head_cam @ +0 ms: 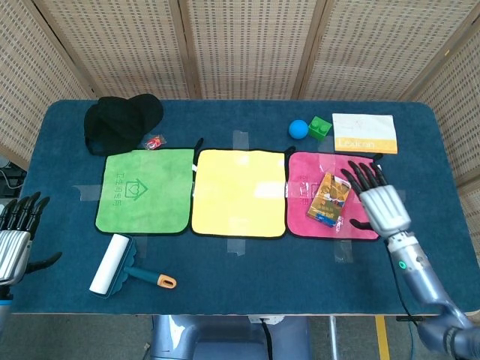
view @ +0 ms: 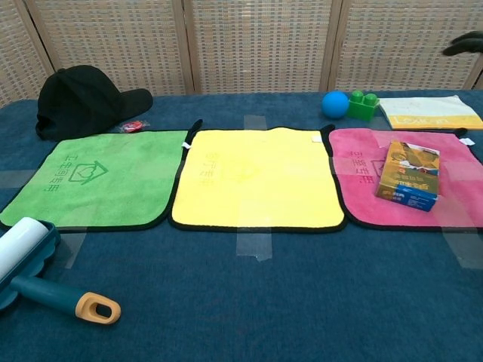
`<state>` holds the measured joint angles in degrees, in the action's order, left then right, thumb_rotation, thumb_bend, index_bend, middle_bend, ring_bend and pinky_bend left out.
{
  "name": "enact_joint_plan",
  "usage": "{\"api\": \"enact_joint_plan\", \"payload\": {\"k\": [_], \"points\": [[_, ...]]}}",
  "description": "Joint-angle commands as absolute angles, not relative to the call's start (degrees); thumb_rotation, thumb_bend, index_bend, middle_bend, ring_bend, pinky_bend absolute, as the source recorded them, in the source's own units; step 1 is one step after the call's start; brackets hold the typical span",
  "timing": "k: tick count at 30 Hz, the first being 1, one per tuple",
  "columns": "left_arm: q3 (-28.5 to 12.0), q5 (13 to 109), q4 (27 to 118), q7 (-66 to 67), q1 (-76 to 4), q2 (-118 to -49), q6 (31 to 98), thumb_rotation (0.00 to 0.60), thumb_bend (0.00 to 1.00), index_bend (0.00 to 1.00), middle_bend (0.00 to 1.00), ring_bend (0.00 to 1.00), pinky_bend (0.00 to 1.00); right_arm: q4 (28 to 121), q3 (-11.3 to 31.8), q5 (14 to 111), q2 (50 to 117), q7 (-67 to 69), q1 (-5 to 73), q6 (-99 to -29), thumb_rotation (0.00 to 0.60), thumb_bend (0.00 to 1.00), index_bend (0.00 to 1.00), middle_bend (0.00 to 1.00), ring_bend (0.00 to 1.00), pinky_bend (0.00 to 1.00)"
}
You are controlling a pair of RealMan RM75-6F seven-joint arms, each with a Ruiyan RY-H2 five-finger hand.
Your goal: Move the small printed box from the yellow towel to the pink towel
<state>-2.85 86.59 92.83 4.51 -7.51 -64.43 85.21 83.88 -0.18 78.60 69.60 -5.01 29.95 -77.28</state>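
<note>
The small printed box (head_cam: 328, 199) (view: 408, 175) lies flat on the pink towel (head_cam: 304, 210) (view: 358, 188), free of any hand. The yellow towel (head_cam: 238, 192) (view: 255, 177) beside it is bare. My right hand (head_cam: 379, 199) hovers open to the right of the box, fingers spread, raised off the towel; in the chest view only its dark fingertips (view: 462, 44) show at the top right corner. My left hand (head_cam: 15, 236) is open at the far left edge, away from the towels.
A green towel (head_cam: 145, 190) lies left of the yellow one. A black cap (head_cam: 120, 121), a small red item (head_cam: 154, 142), a blue ball (head_cam: 298, 129), a green block (head_cam: 320, 127) and a white-orange booklet (head_cam: 364, 133) sit at the back. A lint roller (head_cam: 120, 268) lies front left.
</note>
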Motion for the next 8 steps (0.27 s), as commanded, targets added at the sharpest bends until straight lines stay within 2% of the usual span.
{"api": "enact_joint_plan", "payload": {"k": [1, 8], "points": [[-2.6, 87.5, 93.0, 3.5, -7.2, -64.1, 85.8, 0.6, 0.0, 0.0, 0.0, 0.0, 0.0, 88.0, -2.1, 80.9, 67.8, -7.9, 21.3, -85.7, 0.6, 0.0, 0.0, 0.0, 0.0, 0.0], [-1.9, 87.5, 93.4, 1.9, -6.8, -63.5, 85.6, 0.6, 0.0, 0.0, 0.0, 0.0, 0.0, 88.0, -3.1, 81.5, 69.3, -8.9, 15.3, -90.0, 0.6, 0.0, 0.0, 0.0, 0.0, 0.0]]}}
